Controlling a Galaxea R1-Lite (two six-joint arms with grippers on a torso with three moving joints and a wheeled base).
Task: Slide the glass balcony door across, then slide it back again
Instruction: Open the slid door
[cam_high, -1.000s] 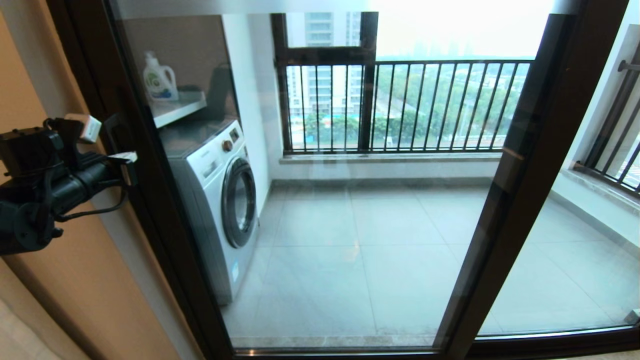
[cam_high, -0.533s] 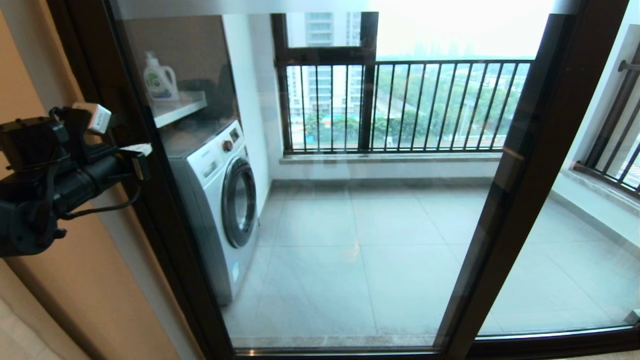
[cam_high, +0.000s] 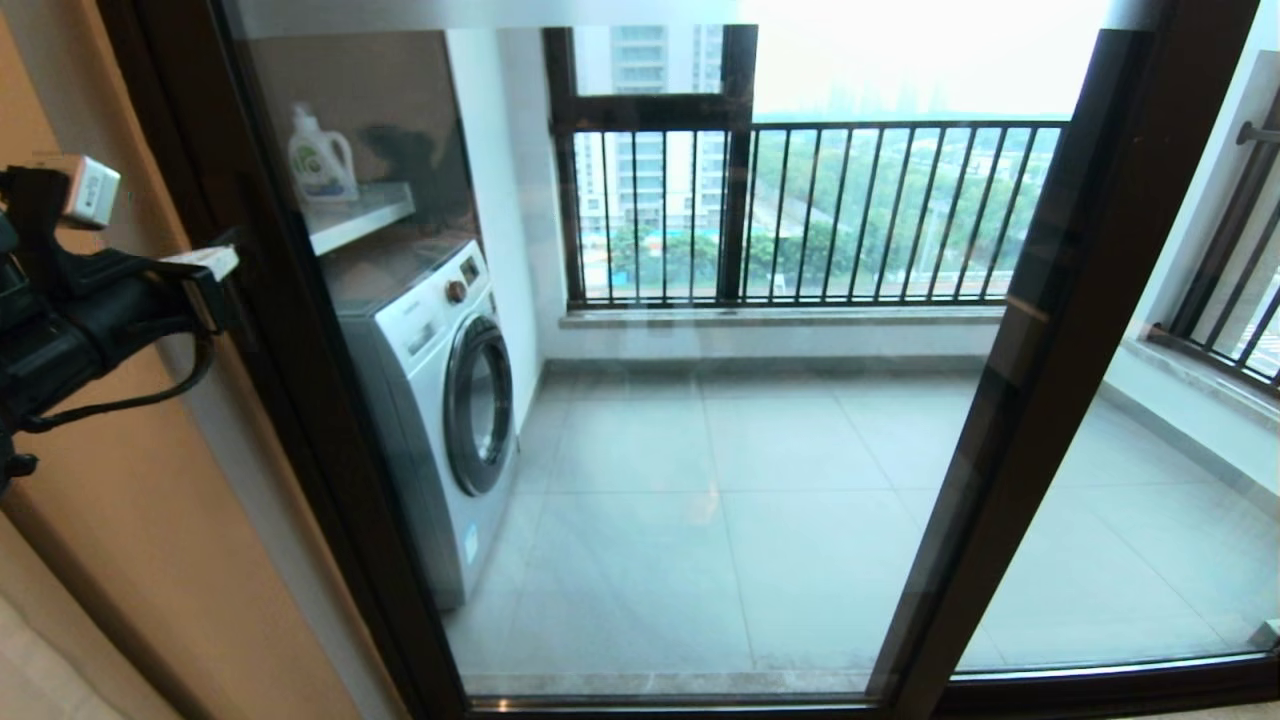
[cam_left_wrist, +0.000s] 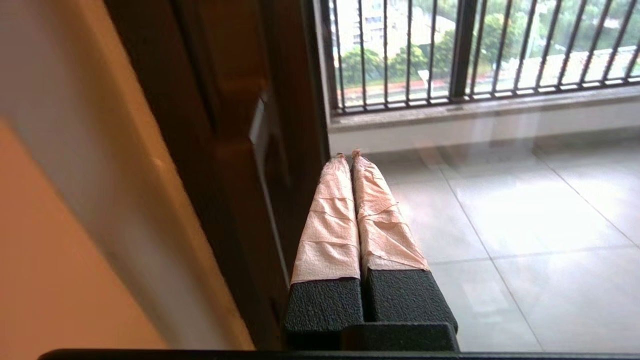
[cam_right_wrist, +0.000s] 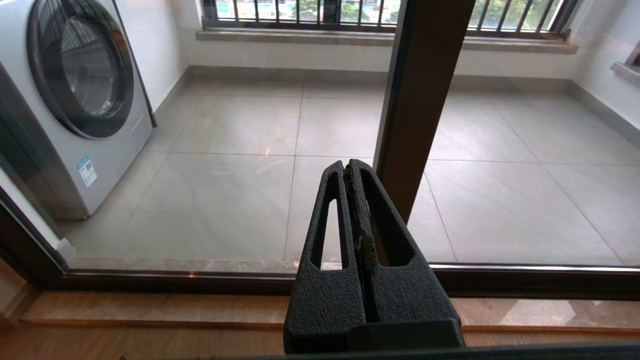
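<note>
Door (cam_high: 700, 400) stands across the opening — left hand (cam_left_wrist: 348, 156), pressed together and empty, waits beside its left upright, probably to push.

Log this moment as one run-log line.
left gripper: shut, beside door upright, not gripping | right gripper: shut, parked low | door: closed

Clear, glossy glass is seen in the balcony door (cam_high: 700, 400), set in a smooth dark brown metal frame. The left gripper (cam_left_wrist: 348, 155) fingers are wrapped in creased beige tape over rough black plastic. The right gripper (cam_right_wrist: 348, 165) is formed of grainy matt black plastic. Beyond the door, glossy grey floor tiles (cam_high: 780, 500) are laid.
</note>
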